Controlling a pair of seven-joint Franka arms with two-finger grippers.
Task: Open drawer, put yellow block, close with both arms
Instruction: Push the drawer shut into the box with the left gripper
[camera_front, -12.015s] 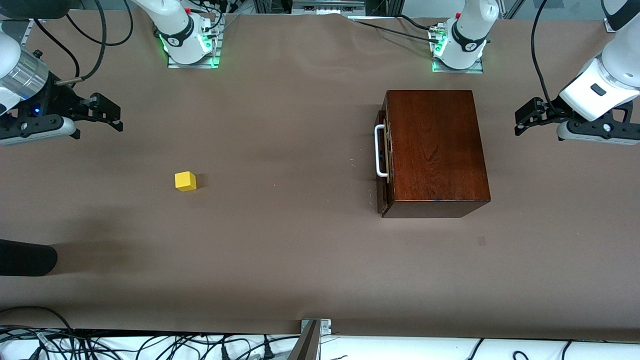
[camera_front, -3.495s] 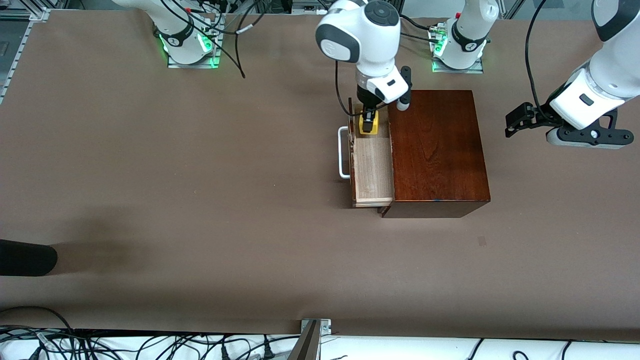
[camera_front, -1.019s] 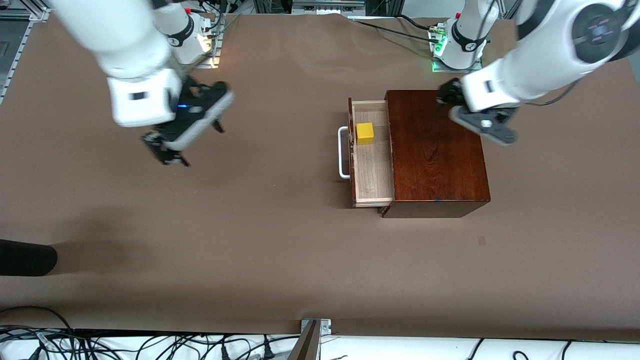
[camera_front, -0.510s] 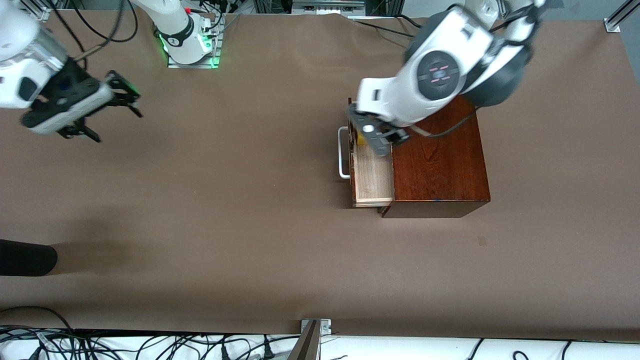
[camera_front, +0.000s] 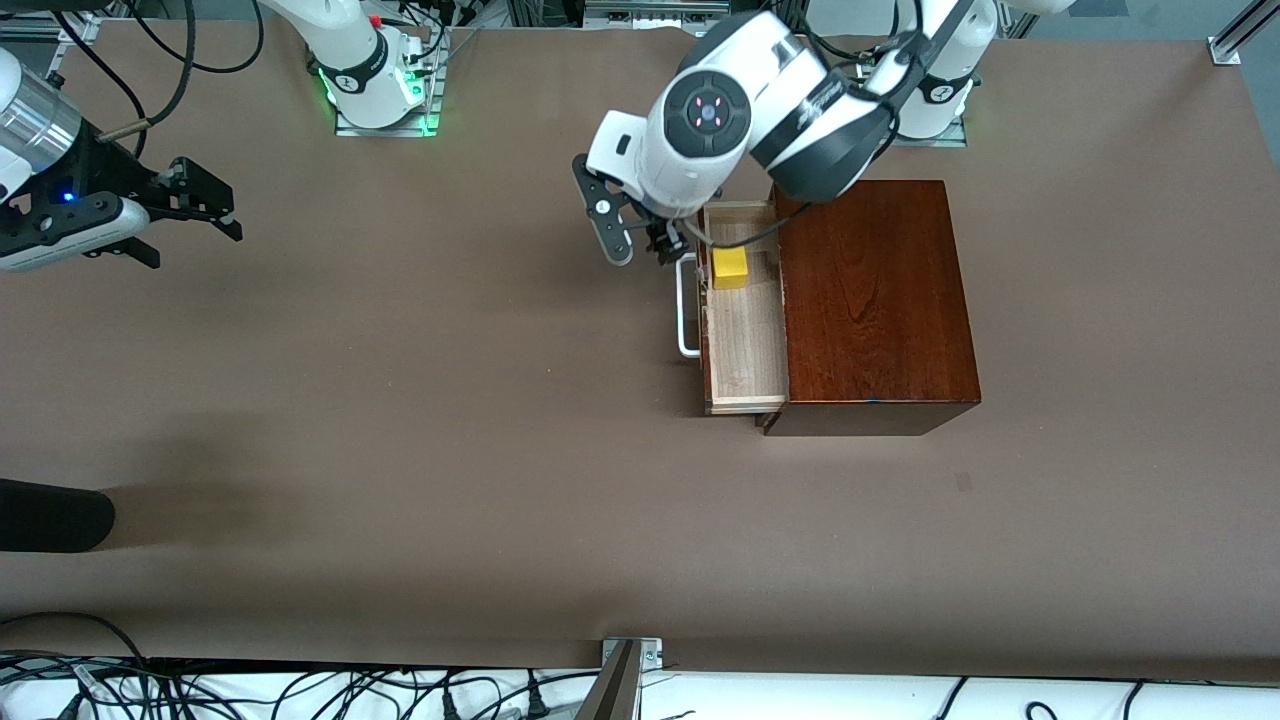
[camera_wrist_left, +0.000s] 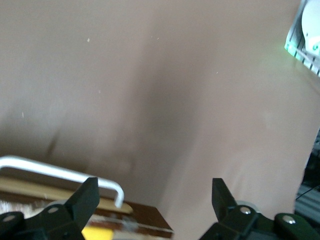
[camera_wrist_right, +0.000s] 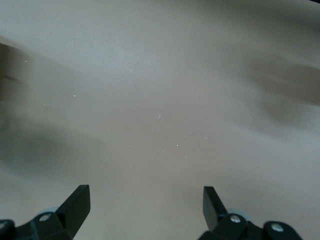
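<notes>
The drawer (camera_front: 745, 350) of the reddish-brown wooden box (camera_front: 870, 300) stands pulled out, its pale inside showing. The yellow block (camera_front: 730, 268) lies in the drawer, at the end farther from the front camera. My left gripper (camera_front: 665, 245) is open and empty, in front of the drawer by the farther end of the white handle (camera_front: 682, 310). In the left wrist view the open left gripper (camera_wrist_left: 154, 200) sits beside the handle (camera_wrist_left: 50, 172), with a corner of the block (camera_wrist_left: 97, 234) showing. My right gripper (camera_front: 195, 240) waits open and empty over bare table at the right arm's end; the right wrist view (camera_wrist_right: 145, 200) shows the same.
A dark rounded object (camera_front: 50, 515) lies at the table's edge on the right arm's end, nearer the front camera. The arm bases (camera_front: 380, 90) stand along the table's farther edge. A metal post (camera_front: 620, 680) stands at the near edge.
My left arm has swung from over the drawer to in front of it, by the handle. The block shows uncovered again. My right gripper has stayed at its end of the table.
</notes>
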